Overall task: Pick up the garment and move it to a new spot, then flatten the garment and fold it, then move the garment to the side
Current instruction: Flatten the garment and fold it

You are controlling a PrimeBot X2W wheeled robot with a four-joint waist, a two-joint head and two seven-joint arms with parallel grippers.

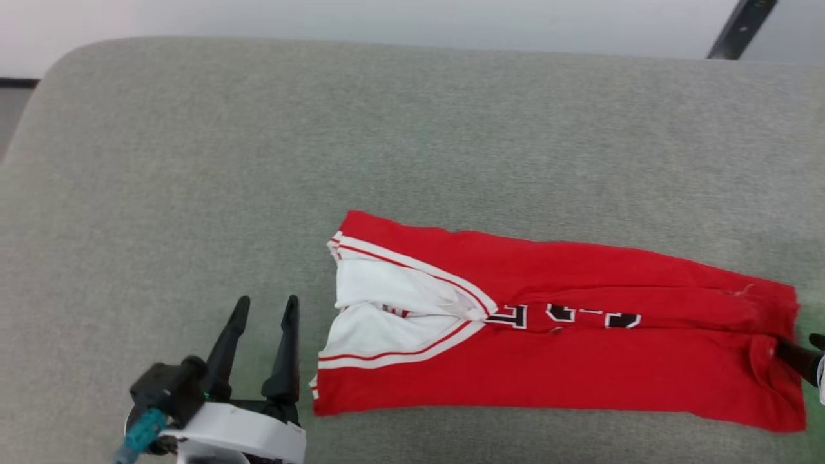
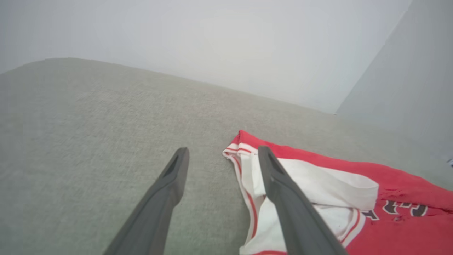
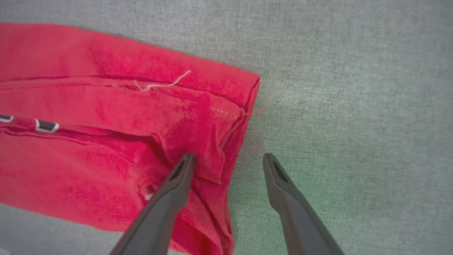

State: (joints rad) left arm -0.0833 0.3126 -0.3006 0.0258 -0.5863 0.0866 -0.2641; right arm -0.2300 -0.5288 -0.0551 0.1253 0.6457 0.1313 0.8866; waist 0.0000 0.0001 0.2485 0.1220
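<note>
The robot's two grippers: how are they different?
The left gripper sits beside the garment at its white collar, off the cloth; the right gripper is at the red hem end, one finger over the cloth. The left gripper shows whole in the head view, the right gripper just peeks in at its edge. Both are open, holding nothing.

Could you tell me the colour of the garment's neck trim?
White neck trim with red stripes, best in head view.

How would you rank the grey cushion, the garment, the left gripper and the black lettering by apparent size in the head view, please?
Largest to smallest:
1. grey cushion
2. garment
3. left gripper, which is nearest the camera, so it probably looks oversized
4. black lettering
</note>
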